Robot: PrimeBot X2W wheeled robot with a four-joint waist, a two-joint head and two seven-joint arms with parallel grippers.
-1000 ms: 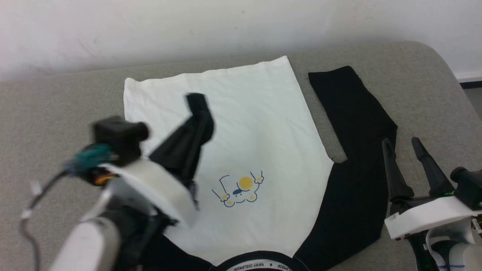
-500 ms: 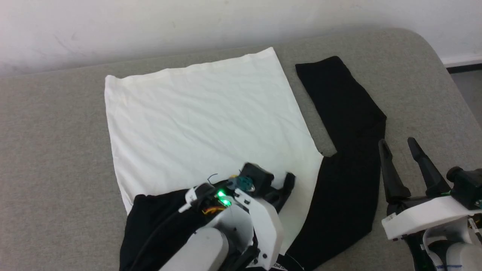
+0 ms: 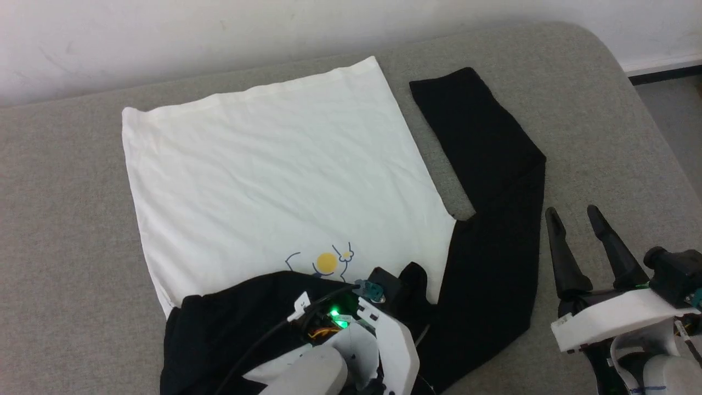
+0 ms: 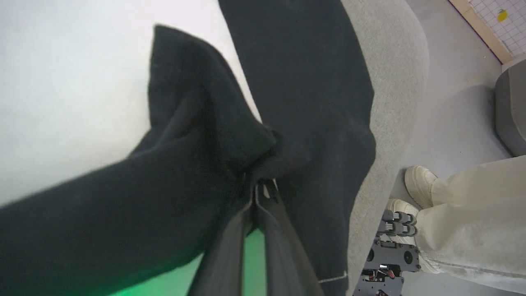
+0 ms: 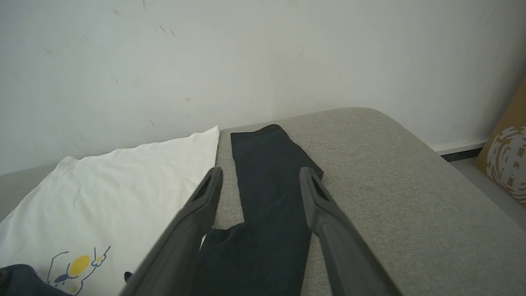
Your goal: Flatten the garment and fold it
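While the garment lies spread with its print upward on the grey cushioned surface, its folded sleeve runs across the lower white body. That sleeve ends in the left gripper. In the left wrist view that gripper has its two dark fingers pressed together on a bunched fold of the black cloth. The yellow-and-blue chest print sits just beyond this gripper's wrist, its lower part covered by the sleeve. Past it the white body stretches flat toward the wall, lightly creased.

The outstretched sleeve lies bent at the elbow between the white body and the right gripper. That gripper has its fingers spread apart with nothing between them, just to the sleeve's right over bare cushion; in its own wrist view the sleeve runs ahead between the fingers.

Off the cushion's rounded edge, the left wrist view shows a person's pale trouser leg and white shoes on the grey floor.
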